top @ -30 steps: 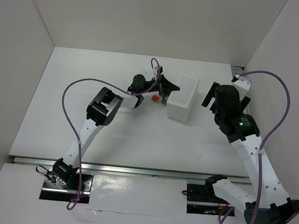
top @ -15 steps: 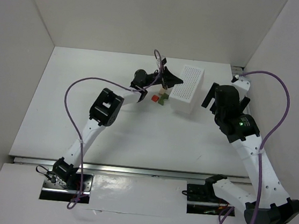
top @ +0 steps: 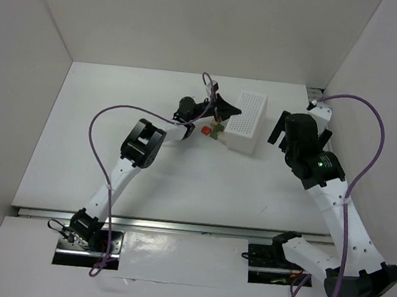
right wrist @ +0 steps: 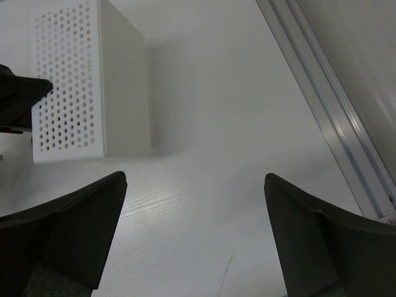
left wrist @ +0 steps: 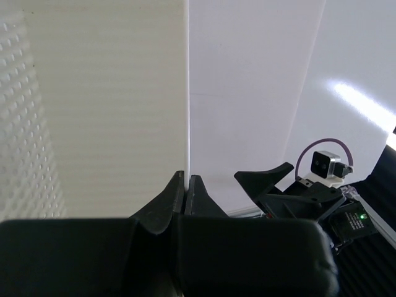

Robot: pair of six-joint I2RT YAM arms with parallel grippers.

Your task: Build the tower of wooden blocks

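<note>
white box [right wrist: 93, 80]: matt white plastic look, one face perforated with fine holes, side smooth. table [right wrist: 204, 204]: matt white, faint grain lines. rail [right wrist: 322, 105] along frame's right edge: satin metal. right gripper [right wrist: 193, 185]: matt black plastic, finely grainy. red block [top: 205, 130]: too small to judge finish. base plate [top: 112, 243], lower left: shiny metal.

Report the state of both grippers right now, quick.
Left gripper: closed, fingers pressed together, the white box's thin edge between them.
Right gripper: open wide, empty.
</note>
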